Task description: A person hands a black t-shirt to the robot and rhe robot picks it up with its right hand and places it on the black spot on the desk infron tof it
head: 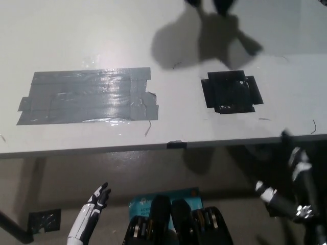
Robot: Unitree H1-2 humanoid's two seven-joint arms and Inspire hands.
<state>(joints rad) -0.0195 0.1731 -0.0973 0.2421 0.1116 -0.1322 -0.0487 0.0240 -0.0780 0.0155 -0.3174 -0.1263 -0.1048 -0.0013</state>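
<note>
From my end the desk has a big grey tape patch on the left and the black spot on the right, nothing lying on either. There's a dark shape at the far edge throwing a shadow toward the spot; can't tell if that's the t-shirt. Below the near edge, my white left hand hangs released, fingers spread, touching nothing. The black right hand sits low right, grip too murky to call.
</note>
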